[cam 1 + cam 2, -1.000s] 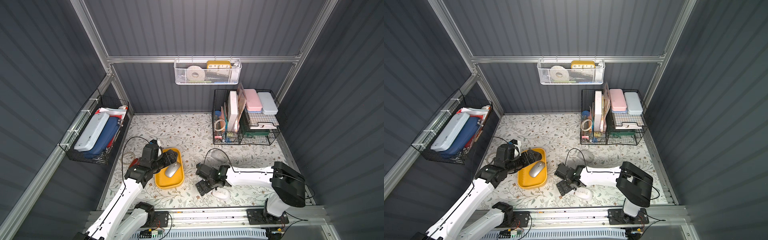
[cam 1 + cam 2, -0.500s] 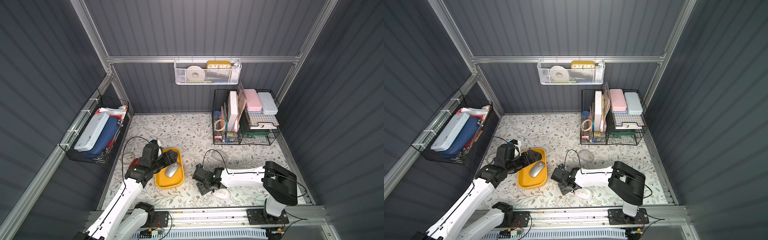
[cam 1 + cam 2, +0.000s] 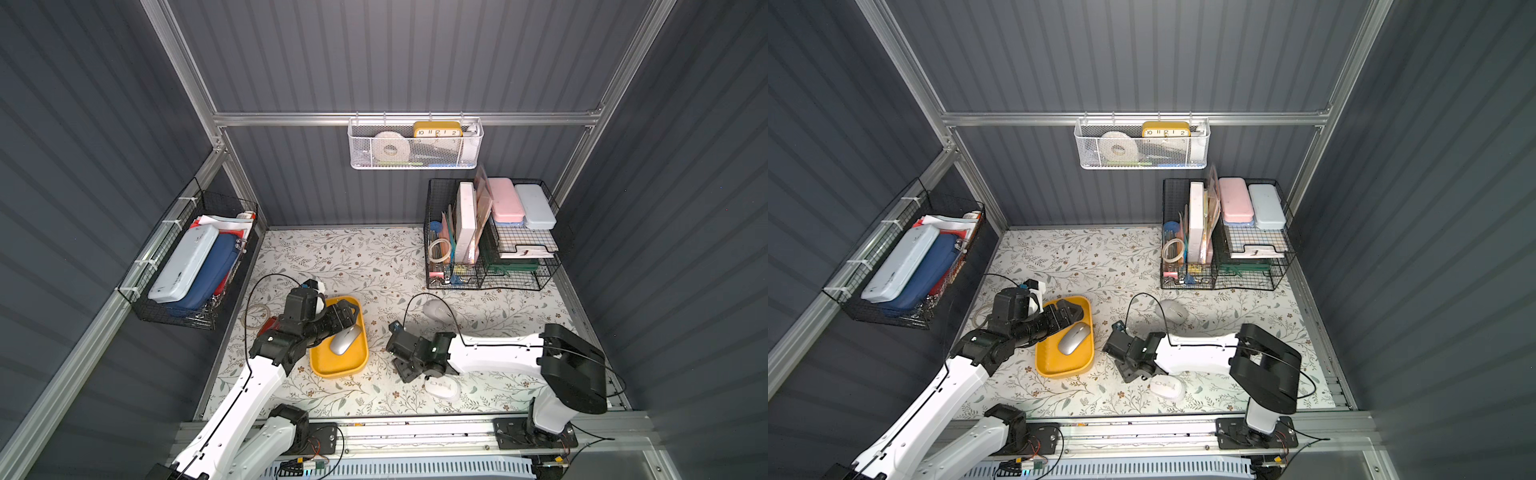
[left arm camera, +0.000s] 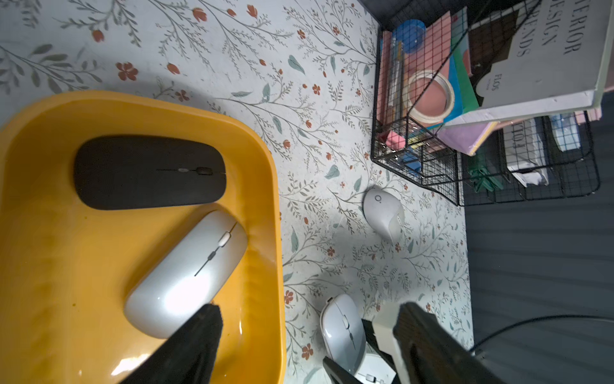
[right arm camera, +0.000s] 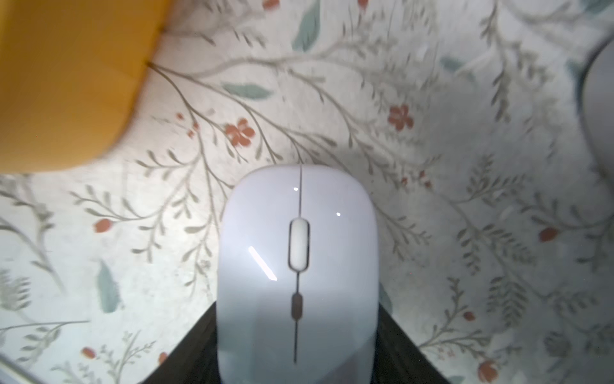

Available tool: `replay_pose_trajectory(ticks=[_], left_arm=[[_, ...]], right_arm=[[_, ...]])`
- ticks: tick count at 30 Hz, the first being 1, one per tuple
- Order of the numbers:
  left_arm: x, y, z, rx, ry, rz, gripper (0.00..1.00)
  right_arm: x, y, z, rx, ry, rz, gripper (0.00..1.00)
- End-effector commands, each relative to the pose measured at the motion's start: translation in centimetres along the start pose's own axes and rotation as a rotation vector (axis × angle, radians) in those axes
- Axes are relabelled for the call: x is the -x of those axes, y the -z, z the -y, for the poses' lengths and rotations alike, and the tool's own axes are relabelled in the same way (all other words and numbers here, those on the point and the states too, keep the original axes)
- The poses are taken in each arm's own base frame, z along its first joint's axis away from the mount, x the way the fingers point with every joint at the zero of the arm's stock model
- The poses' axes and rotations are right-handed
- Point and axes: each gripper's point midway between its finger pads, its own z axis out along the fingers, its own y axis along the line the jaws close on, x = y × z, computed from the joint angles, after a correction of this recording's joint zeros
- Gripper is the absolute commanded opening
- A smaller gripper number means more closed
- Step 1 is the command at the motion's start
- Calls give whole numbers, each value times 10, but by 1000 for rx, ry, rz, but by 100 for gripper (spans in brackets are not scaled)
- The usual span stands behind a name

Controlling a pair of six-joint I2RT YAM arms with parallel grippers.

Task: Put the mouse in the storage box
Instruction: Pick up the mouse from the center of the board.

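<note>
Robotics lab test cell dressed as an office desk: ribbed grey panels on an aluminium frame wall in a table under a floral cover. A white left arm and right arm stand on a rail along the table's front edge. Desk clutter sets the scene. A wire rack at the far right corner holds a book and pencil cases. A mesh basket on the back wall carries tape and a clock. A mouse sits near a yellow tray.
</note>
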Motion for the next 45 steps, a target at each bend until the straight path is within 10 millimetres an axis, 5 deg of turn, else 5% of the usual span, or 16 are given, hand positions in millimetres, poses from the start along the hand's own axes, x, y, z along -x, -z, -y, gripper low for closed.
replay_pose_trajectory(ticks=[1, 6, 13, 20, 45], left_arm=[[2, 5, 35, -160, -50, -43, 88], [-6, 12, 79, -404, -130, -121, 87], [-22, 9, 117, -618, -193, -257, 81], [-49, -8, 108, -588, -217, -365, 75], [-89, -24, 107, -594, -201, -464, 43]], right_arm=[[60, 40, -2, 57, 102, 245, 46], [85, 77, -8, 203, 234, 421, 46], [81, 94, -13, 247, 354, 496, 46], [80, 101, -12, 256, 408, 526, 46], [91, 102, -9, 252, 435, 531, 46]])
